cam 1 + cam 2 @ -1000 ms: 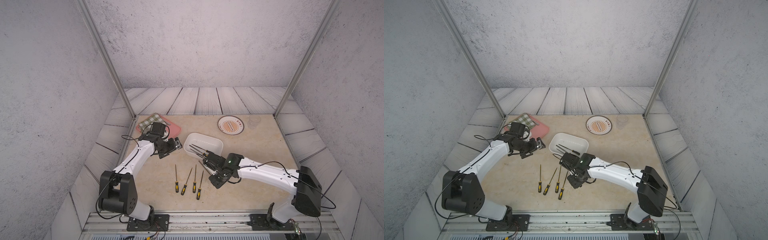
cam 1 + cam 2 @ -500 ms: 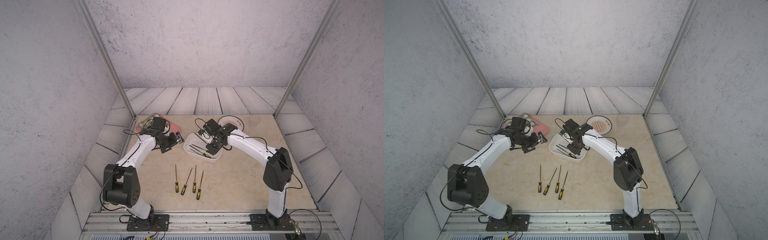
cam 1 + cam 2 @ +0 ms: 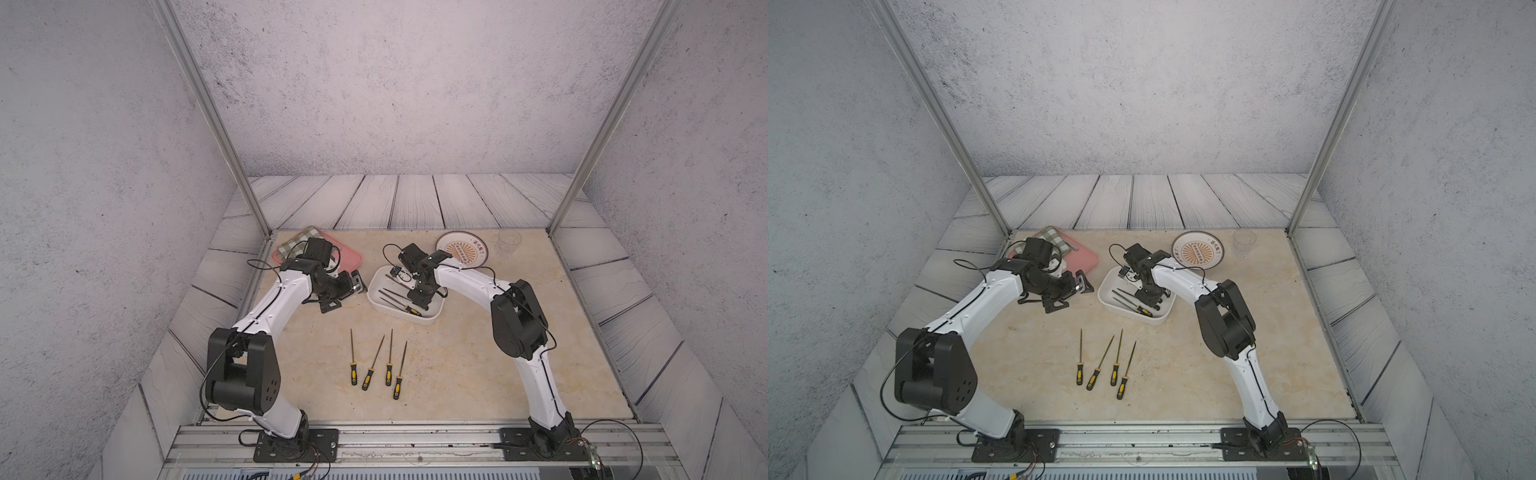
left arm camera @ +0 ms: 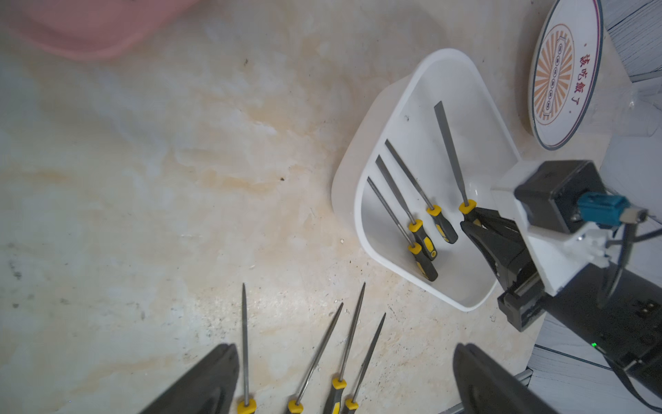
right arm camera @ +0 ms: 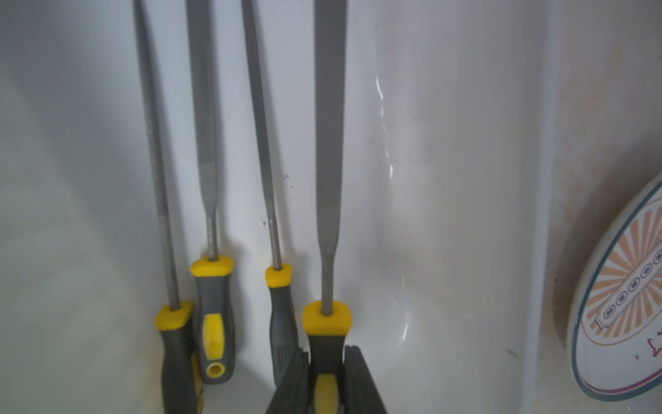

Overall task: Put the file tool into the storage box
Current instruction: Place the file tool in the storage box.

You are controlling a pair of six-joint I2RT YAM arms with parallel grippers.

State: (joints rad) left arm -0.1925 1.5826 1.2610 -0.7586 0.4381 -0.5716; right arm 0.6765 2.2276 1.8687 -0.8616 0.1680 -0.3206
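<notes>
Inside storage box (image 5: 447, 143), right gripper (image 5: 324, 362) clamping file (image 5: 329, 143)

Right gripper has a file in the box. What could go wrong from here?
1. The right gripper is shut on the flat file tight beside a neighbouring file; opening may shove it.
2. Whether the file rests on the storage box floor is unclear; release may bounce it.
3. The open left gripper hovers near the box wall and could knock it.

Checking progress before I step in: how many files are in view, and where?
8. Four files lie side by side on the table; three rest in the storage box; the right gripper holds the eighth inside it. None seems hidden.
</notes>
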